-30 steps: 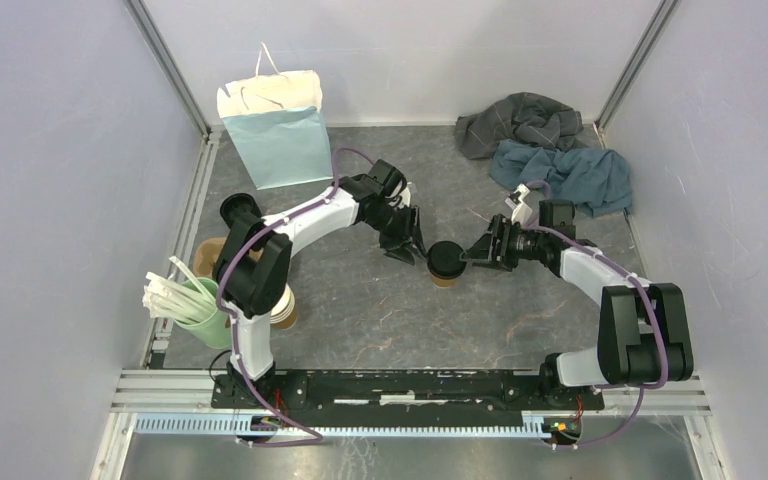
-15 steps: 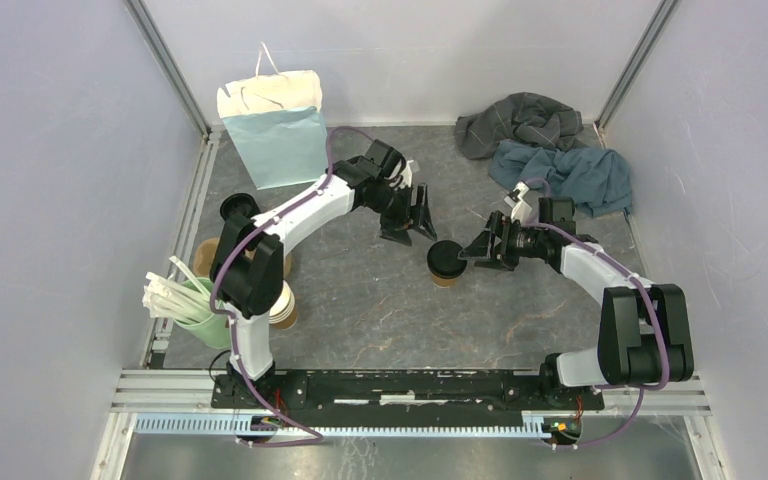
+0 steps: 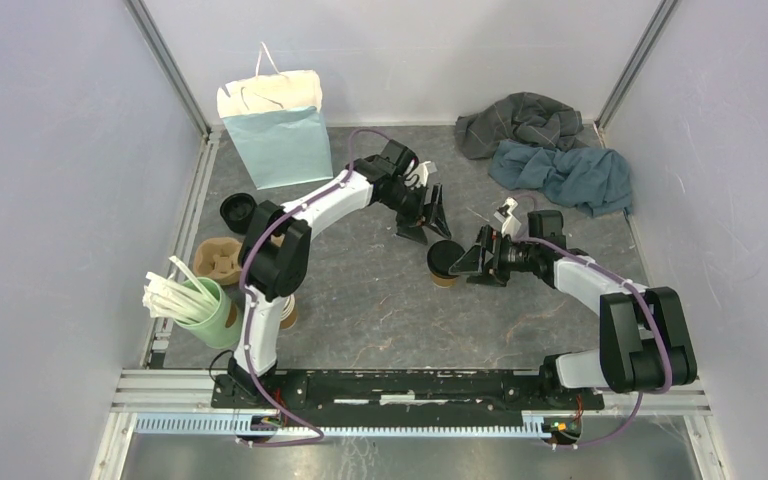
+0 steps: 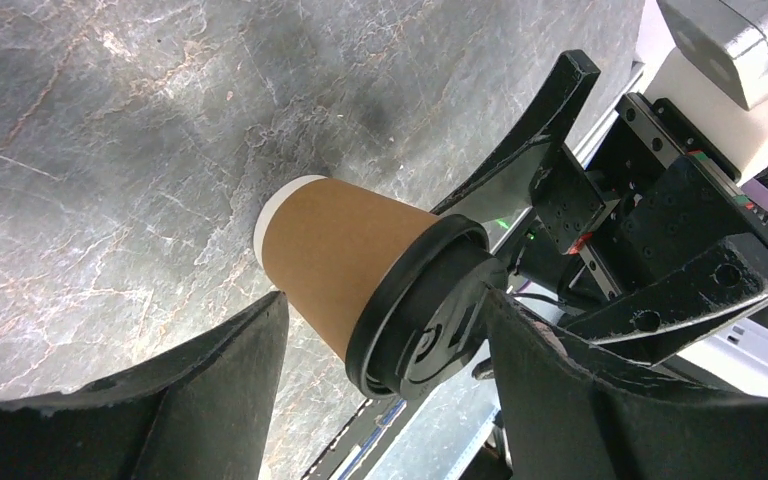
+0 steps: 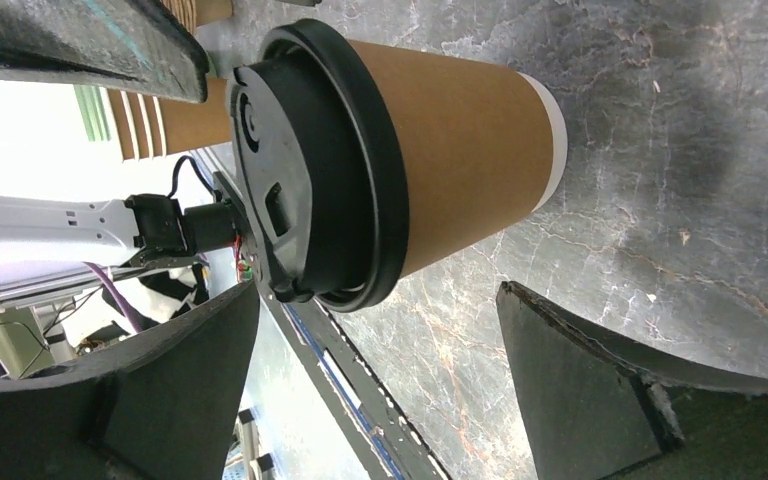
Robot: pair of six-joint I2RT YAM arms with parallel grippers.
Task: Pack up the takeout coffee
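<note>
The takeout coffee (image 3: 446, 262), a brown paper cup with a black lid, stands upright mid-table. My left gripper (image 3: 424, 216) is open just behind it, not touching. In the left wrist view the cup (image 4: 345, 255) and its lid (image 4: 422, 315) lie beyond my open left gripper (image 4: 380, 400), with the lid close to one finger. My right gripper (image 3: 472, 256) is open just right of the cup. In the right wrist view the cup (image 5: 455, 150) lies ahead of my open right gripper (image 5: 380, 390), outside the fingers.
A teal paper bag (image 3: 278, 128) stands at the back left. Grey and blue cloths (image 3: 550, 150) lie at the back right. At the left are a loose black lid (image 3: 237, 210), brown lidless cups (image 3: 218, 260) and a pale green cup of white sticks (image 3: 195, 300).
My left gripper swung from the cup's left side to behind it. My right gripper shifted slightly near the cup. The cup stayed in place.
</note>
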